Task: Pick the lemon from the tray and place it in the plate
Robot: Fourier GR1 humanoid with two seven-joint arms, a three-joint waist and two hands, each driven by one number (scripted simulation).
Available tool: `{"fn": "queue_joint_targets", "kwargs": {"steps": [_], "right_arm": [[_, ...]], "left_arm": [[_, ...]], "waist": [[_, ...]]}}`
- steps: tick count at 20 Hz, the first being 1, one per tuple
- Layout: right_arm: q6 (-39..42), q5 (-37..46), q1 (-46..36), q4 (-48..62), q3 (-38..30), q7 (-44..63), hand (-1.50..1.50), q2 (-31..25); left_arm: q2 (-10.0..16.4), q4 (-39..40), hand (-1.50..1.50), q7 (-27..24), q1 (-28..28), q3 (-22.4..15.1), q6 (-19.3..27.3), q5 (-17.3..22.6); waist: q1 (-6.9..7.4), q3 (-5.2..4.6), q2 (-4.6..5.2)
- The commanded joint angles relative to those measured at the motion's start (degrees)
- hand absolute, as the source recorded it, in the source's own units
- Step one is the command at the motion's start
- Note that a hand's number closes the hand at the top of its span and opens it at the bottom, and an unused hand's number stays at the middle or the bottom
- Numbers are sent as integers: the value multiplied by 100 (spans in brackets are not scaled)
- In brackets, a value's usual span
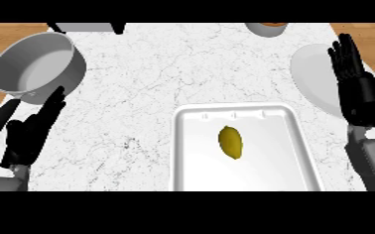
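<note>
A yellow lemon (230, 142) lies in the middle of a white tray (192, 153) on the marble counter, near the front. A white plate (316, 77) sits to the right of the tray, farther back. My right hand (353, 82) is open with fingers straight, raised over the plate's right part and hiding some of it. My left hand (31, 131) rests open at the lower left edge, fingers pointing up, well away from the tray. Neither hand touches the lemon.
A grey pot (40, 64) stands at the back left, just beyond the left hand. A small bowl (265, 28) is cut off by the top edge. A dark-edged object (88, 28) shows at the top left.
</note>
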Motion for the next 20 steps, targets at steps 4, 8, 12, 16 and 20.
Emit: {"fn": "queue_joint_targets", "kwargs": {"steps": [4,8,12,16,20], "right_arm": [[2004,-598,-385,206,846,-199,150,267],[1585,1921,-916,-131,1419,-825,150,-1341],[2115,23,97,1616,810,-2535,-150,642],[2828,1070,-345,2703,1307,-3428,-150,212],[2459,1908,-349,2678,1610,-3604,-150,13]], "left_arm": [[-450,-266,0,213,-383,-9,270,105],[-609,-249,0,344,-419,-72,185,279],[-727,40,0,384,-690,109,254,326],[-841,-23,0,537,-662,58,219,332],[-1092,-195,0,612,-655,-55,532,87]], "waist": [[247,83,279],[255,-37,155],[120,84,301],[174,77,274],[84,69,233]]}}
